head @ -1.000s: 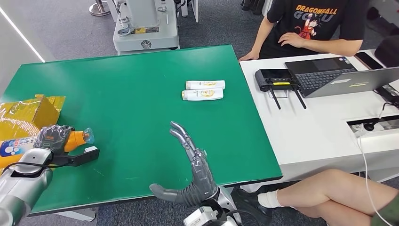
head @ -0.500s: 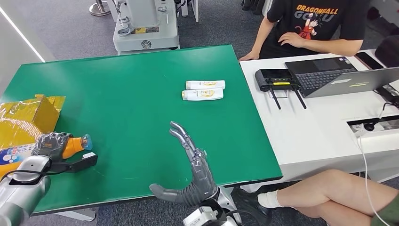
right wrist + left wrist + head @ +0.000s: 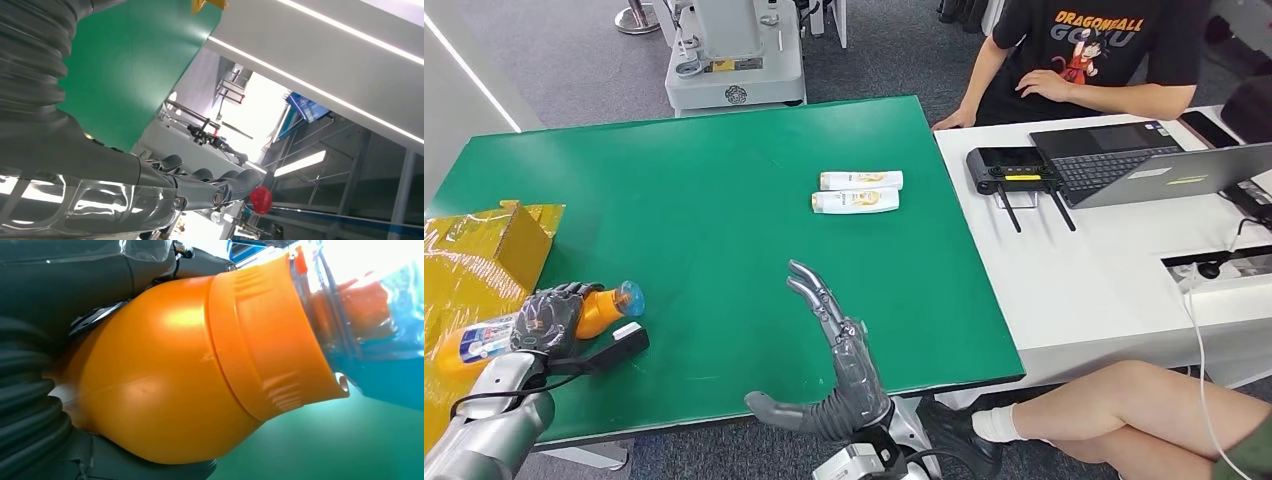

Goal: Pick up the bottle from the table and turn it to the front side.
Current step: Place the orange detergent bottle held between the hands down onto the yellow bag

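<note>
Head view: bottle (image 3: 602,308) is being gripped by left hand (image 3: 549,318), seemingly for turning; right hand (image 3: 829,325) is being held spread, empty

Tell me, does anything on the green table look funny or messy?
A little. The yellow box at the table's edge looks crumpled and shiny, as if wrapped in wrinkled film. The left robot hand holds the orange bottle sideways. The two white tubes lie neatly side by side.
</note>
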Tool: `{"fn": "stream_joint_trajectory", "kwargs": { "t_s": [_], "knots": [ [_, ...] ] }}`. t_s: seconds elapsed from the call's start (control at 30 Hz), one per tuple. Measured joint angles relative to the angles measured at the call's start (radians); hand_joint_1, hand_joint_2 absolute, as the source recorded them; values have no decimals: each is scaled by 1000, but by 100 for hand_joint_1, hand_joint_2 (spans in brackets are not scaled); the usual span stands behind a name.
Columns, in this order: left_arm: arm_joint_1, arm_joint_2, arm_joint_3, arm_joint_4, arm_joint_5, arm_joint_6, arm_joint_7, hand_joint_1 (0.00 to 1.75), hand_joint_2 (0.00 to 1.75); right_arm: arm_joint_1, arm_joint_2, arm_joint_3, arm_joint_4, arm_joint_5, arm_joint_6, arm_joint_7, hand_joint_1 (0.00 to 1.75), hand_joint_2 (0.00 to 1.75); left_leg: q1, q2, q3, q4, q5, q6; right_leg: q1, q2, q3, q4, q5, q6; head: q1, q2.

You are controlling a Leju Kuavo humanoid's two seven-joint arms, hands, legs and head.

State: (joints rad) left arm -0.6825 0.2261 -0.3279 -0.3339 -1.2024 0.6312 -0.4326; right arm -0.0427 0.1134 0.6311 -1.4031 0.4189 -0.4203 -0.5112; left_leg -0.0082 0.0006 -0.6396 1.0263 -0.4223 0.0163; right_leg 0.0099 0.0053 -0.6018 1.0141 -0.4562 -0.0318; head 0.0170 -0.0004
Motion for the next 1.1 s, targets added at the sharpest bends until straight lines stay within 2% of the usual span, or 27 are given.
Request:
{"fn": "stream_joint_trajectory", "kwargs": {
  "t_s": [0.17, 0.6, 0.7, 0.93, 1.1],
  "knots": [
    [6, -20, 61, 0, 14, 40, -61, 175, 175, 1, -9, 3, 1, -13, -8, -7, 0, 175, 0, 0, 0, 0, 0, 0, 0, 0, 0, 0, 0, 0, 0, 0],
    [15, -35, 95, 0, -14, 67, -73, 175, 175, 2, -20, 9, 5, -14, -12, -13, 0, 175, 0, 0, 1, 0, 0, 0, 0, 0, 1, 0, 0, 0, 0, 0],
    [17, -34, 95, 0, -48, 68, -41, 175, 175, 3, -21, 9, 6, -15, -11, -16, 0, 175, 0, 0, 1, 0, 0, 0, 0, 1, 1, 0, 0, 0, 0, 0],
    [28, -14, 93, 0, -190, 25, 122, 175, 175, -2, -25, 8, 12, -38, 7, -39, 0, 175, 0, 0, 1, 0, 0, 0, 0, 0, 1, 0, 0, 0, 0, 0],
    [28, -6, 93, 0, -217, 4, 147, 175, 175, -10, -26, 8, 17, -50, 9, -44, 0, 175, 0, 0, 1, 0, 0, 0, 0, 0, 1, 0, 0, 0, 0, 0]
  ]
}}
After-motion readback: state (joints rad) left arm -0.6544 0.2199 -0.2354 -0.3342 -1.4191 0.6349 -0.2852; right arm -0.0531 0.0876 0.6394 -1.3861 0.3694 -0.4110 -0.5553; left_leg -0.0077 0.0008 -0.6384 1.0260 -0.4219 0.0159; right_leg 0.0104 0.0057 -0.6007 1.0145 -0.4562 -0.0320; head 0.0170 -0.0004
